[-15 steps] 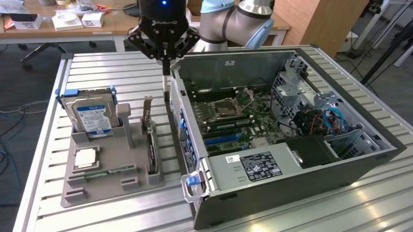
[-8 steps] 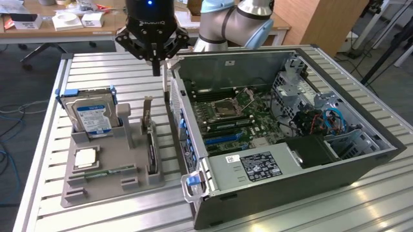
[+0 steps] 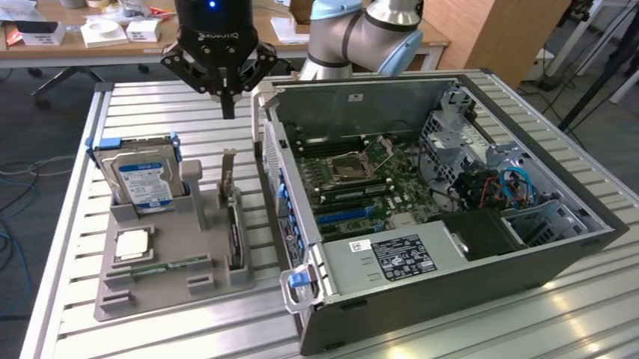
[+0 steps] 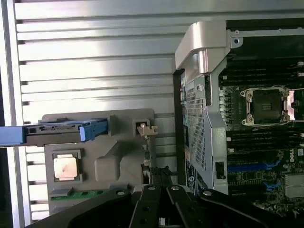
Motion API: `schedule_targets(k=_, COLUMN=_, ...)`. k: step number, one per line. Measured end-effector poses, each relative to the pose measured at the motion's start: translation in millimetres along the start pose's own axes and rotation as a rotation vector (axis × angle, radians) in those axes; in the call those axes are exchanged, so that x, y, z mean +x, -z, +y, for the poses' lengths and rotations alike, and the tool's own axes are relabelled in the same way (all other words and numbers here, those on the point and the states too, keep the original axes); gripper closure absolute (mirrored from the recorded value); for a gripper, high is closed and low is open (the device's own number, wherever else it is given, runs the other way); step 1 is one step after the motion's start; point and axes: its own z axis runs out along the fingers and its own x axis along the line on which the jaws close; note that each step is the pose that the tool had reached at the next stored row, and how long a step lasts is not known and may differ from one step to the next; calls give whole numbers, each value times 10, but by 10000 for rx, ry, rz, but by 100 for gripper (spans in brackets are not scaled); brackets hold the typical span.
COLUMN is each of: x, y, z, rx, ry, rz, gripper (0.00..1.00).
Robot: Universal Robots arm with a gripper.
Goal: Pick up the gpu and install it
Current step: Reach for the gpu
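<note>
1. The slatted tabletop [image 3: 150,105] carries everything.
2. The open computer case [image 3: 479,299], on the exterior view's right, appears to have no card fitted yet.
3. The grey holder [image 3: 175,247] stands to its left, with the gpu [image 3: 233,232] on edge in the slot nearest the case.
4. The pincer [image 3: 227,108] hangs closed and empty above the holder's far end, so pickup and installation both remain.

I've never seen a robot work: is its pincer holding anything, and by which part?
Nothing is held. The pincer is shut on nothing, in the air above the gpu, which stands in the grey tray.
</note>
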Motion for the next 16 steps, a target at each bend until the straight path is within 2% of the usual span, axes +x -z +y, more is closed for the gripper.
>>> schedule_targets(k=5, x=4, y=3, z=-21, rx=1, ry=-1, rz=3, gripper=90)
schedule_targets(k=16, x=46, y=16, z=-307, rx=-17, ry=-1, rz=3, gripper=90)
